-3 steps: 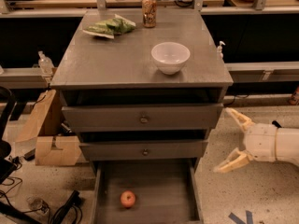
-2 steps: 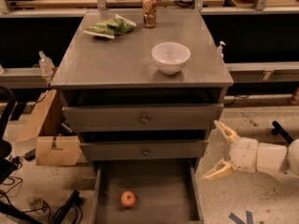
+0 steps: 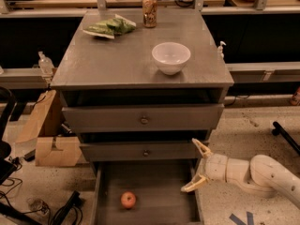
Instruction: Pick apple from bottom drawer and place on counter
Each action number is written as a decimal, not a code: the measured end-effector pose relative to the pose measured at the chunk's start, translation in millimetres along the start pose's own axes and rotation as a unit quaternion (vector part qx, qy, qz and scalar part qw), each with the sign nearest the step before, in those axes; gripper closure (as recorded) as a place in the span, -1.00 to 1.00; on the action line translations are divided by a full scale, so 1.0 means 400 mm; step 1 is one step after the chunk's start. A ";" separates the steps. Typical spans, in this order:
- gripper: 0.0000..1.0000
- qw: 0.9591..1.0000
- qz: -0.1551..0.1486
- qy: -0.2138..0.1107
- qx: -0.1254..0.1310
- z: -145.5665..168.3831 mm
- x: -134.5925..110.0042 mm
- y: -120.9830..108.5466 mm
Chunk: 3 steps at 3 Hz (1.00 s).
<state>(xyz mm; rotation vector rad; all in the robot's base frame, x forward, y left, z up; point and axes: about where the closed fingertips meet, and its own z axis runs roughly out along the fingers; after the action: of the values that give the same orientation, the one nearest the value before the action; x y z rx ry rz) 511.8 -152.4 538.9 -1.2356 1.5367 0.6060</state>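
One small round apple (image 3: 128, 199), red-orange with a paler yellowish patch, lies on the flat grey floor of the open bottom drawer (image 3: 159, 182), left of its middle. The gripper (image 3: 190, 166) hangs at the drawer's right wall, its two cream fingers spread wide, holding nothing, apart from the apple. The counter (image 3: 122, 62) above carries a white bowl (image 3: 171, 56).

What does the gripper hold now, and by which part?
Nothing. The cream two-finger gripper hangs over the right wall of the deep grey bottom drawer, fingers open; the small red-orange apple lies apart on its floor.
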 end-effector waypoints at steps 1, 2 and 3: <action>-1.00 1.000 -0.001 0.012 -0.019 0.097 0.090 0.059; -1.00 0.998 0.006 0.050 -0.024 0.146 0.164 0.119; -1.00 0.998 0.006 0.050 -0.024 0.146 0.164 0.119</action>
<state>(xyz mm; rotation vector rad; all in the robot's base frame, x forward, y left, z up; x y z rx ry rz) 495.1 -112.3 448.7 -1.3104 1.6226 0.5991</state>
